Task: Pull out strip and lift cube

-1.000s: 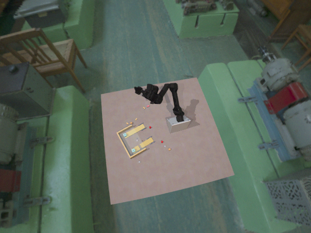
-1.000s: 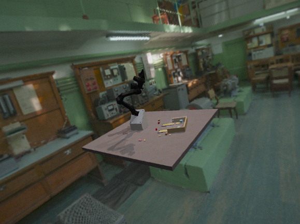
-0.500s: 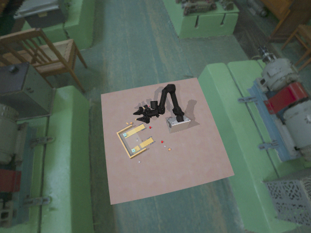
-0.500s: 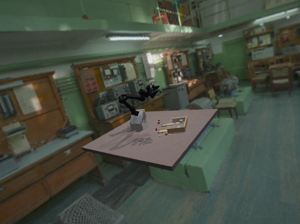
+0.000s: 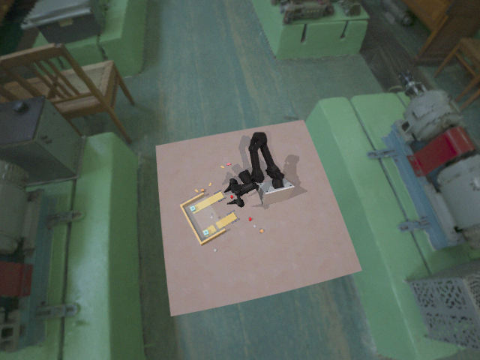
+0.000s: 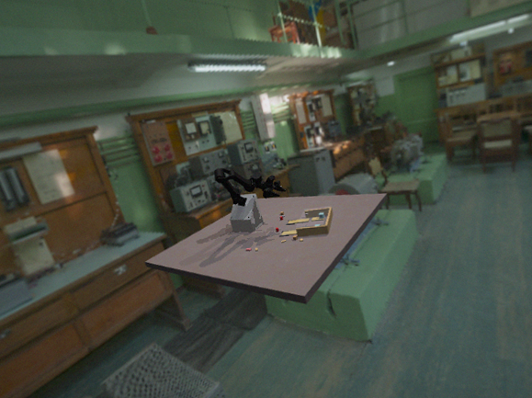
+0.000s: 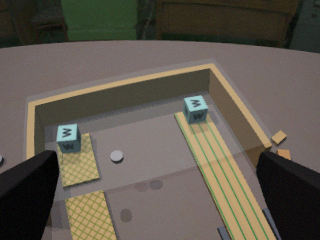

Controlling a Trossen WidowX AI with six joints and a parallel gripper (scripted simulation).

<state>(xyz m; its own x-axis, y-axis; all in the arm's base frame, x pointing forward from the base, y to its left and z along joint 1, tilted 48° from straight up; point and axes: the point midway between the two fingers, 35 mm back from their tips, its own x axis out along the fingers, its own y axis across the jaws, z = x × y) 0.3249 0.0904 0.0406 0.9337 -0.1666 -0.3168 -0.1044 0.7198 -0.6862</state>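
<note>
A U-shaped wooden wall point(image 5: 188, 220) point(image 6: 317, 229) point(image 7: 127, 88) stands on the pink table point(image 5: 271, 263) point(image 6: 262, 268), open towards my arm. Two tan strips lie inside. The striped strip point(image 5: 209, 201) point(image 7: 223, 180) is in one piece and carries a teal labelled cube point(image 5: 192, 208) point(image 7: 195, 108) at its far end. The cross-hatched strip is split into a near piece point(image 5: 226, 220) point(image 7: 94, 234) and a far piece point(image 7: 79, 168) bearing a second teal cube point(image 5: 205, 232) point(image 7: 68, 136). My gripper point(image 5: 229, 196) point(image 6: 275, 186) point(image 7: 160, 163) is open and empty, above the strips' near ends.
A small white disc point(image 7: 116, 156) lies between the strips. Small red, orange and white bits point(image 5: 250, 219) point(image 6: 277, 228) lie scattered on the table around the wall. The arm's grey base point(image 5: 276, 190) point(image 6: 245, 217) stands behind the gripper.
</note>
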